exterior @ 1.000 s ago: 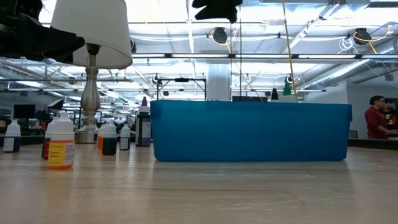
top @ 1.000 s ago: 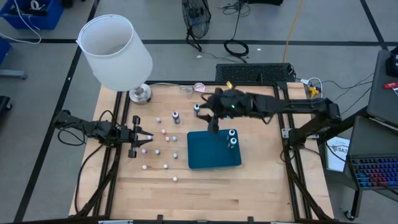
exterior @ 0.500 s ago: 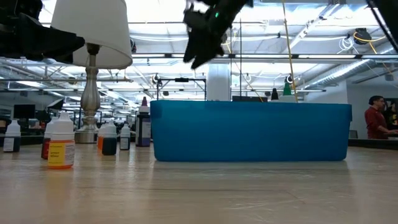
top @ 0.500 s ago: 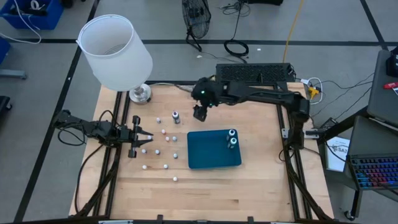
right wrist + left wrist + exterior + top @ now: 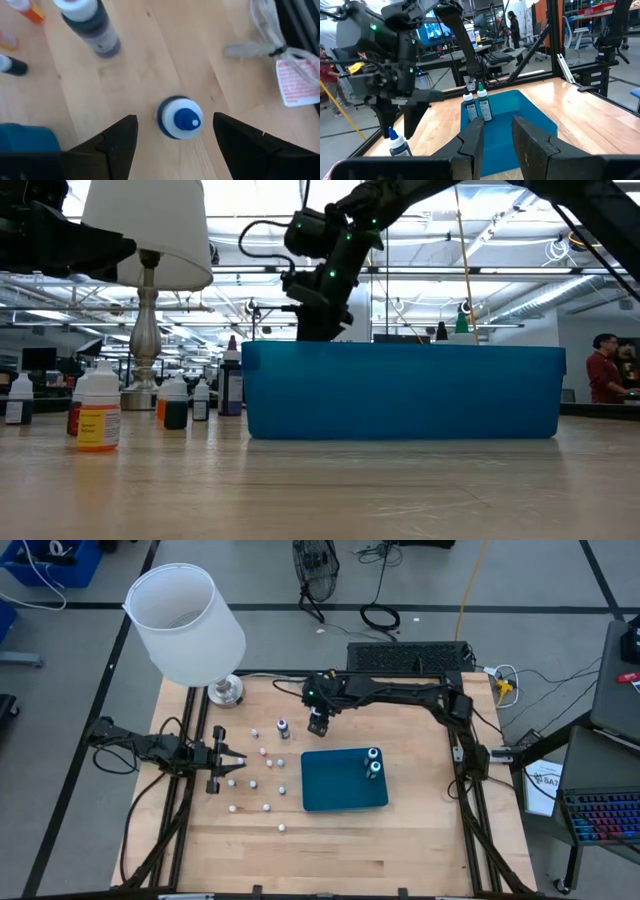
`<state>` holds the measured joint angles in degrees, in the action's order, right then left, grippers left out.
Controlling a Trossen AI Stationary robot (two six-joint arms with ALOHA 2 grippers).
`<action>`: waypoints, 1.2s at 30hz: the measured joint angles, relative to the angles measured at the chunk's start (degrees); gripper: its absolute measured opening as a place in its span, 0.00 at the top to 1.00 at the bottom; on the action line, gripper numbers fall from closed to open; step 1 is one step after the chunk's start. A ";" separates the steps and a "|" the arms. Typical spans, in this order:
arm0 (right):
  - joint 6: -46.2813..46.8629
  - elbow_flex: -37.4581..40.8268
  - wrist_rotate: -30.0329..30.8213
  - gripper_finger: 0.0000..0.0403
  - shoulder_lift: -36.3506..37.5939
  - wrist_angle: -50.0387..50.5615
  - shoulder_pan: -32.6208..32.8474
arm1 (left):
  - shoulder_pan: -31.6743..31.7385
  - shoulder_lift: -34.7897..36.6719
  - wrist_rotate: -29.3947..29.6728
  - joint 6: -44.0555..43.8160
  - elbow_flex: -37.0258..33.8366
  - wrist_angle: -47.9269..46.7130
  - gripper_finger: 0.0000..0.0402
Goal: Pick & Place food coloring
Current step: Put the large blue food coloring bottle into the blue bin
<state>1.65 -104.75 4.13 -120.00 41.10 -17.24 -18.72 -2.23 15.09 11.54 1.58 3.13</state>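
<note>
Hovering with its fingers spread, the right gripper (image 5: pixel 170 137) hangs straight over a blue-tipped bottle (image 5: pixel 180 117) of food coloring, one finger on each side and neither touching it. From above, that gripper (image 5: pixel 318 726) sits just behind the tray (image 5: pixel 335 795), near the table's far edge, and beside it stands another dark bottle (image 5: pixel 283 726). No grasp has been made yet, so this looks like the approach to the next pick.

Two bottles (image 5: pixel 374 762) already stand upright together in the tray's far right corner, which I take as the finished part of the job. Left to do, as far as I can judge: the bottle under the gripper, the dark one next to it, and the scatter of small whitish bottles (image 5: pixel 262 778) spread over the wood (image 5: pixel 400 840) to the tray's left, some of them close together. Most of the work therefore lies ahead.

The left gripper (image 5: pixel 228 767) waits raised at the left side of the table, fingers parted and holding nothing, close to those small bottles. A lamp (image 5: pixel 185 625) stands at the far left corner.
</note>
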 joint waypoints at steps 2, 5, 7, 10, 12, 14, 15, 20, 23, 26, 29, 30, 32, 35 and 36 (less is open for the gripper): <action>0.00 0.00 -0.10 0.38 -0.13 -0.04 -0.06 | 0.00 -0.02 0.00 -0.01 0.00 0.06 0.74; -0.15 0.73 -1.76 0.39 0.02 -1.41 -0.10 | 0.00 -0.02 0.00 -0.01 0.00 0.01 0.74; -0.28 1.76 -2.41 0.39 0.02 -2.44 -0.10 | 0.00 0.01 0.00 -0.01 0.00 0.07 0.74; -0.29 3.60 -2.96 0.39 0.00 -5.04 -0.41 | 0.00 -0.02 0.00 0.00 0.00 0.07 0.74; -0.33 5.12 -2.96 0.39 0.00 -7.32 -0.74 | 0.00 -0.01 0.00 -0.01 0.00 0.05 0.74; -0.35 6.54 -2.94 0.39 -0.04 -9.14 -0.88 | 0.00 -0.02 0.00 -0.01 0.00 0.05 0.74; -0.37 6.86 -2.96 0.39 -0.05 -9.40 -1.00 | 0.00 -0.01 0.00 -0.01 0.00 0.05 0.74; -0.41 7.42 -2.96 0.39 -0.05 -9.67 -1.68 | 0.00 0.00 0.00 -0.01 0.00 0.05 0.74; -0.40 7.45 -2.94 0.39 -0.05 -10.26 -2.01 | 0.00 0.01 0.00 -0.01 0.00 0.05 0.74; -0.41 7.45 -2.94 0.39 -0.05 -11.32 -2.01 | 0.00 0.01 0.00 -0.01 0.00 0.05 0.74; -0.42 7.45 -2.96 0.39 -0.05 -11.11 -1.94 | 0.00 0.01 0.00 -0.01 0.00 0.05 0.74; -0.42 7.45 -2.98 0.39 -0.05 -10.92 -1.94 | 0.00 0.00 0.00 -0.01 0.00 0.05 0.74; -0.41 7.45 -2.96 0.39 -0.05 -10.86 -1.94 | 0.00 0.01 0.00 -0.01 0.00 0.05 0.74; -0.03 7.45 -2.96 0.41 -0.05 -10.97 -1.94 | 0.00 -0.01 0.00 -0.01 0.00 0.05 0.74; 0.16 7.45 -2.96 0.43 -0.05 -10.94 -1.94 | 0.00 -0.02 0.00 0.01 0.00 0.05 0.74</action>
<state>1.81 -97.30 1.17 -120.05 30.17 -19.18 -18.72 -2.24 15.09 11.55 1.58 3.18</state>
